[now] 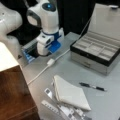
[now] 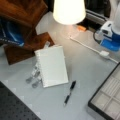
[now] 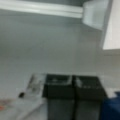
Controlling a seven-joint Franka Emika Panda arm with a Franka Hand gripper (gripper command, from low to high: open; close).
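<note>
Gripper [image 3: 72, 86]: two blocky black fingers [image 3: 58, 87] pressed together, jaws closed on nothing, low over the smooth grey bench [image 1: 75, 72] near its far edge. Nearest lies a white cable [image 1: 50, 62] with a boxy plug. Mid-bench: white spiral-bound notebook, slim black pen [image 1: 92, 86]. Right edge: an open, compartmented metal case [image 1: 96, 53].

You had no legible text, label, brand, number or sign anywhere in these views. The blue-covered item [image 2: 11, 33] at about ten o'clock in a front view showed pale marks, but you could not read them. The pen [image 1: 92, 86] at about four o'clock in a front view carried no readable print, and neither did the open case [image 1: 96, 53] at two o'clock.
</note>
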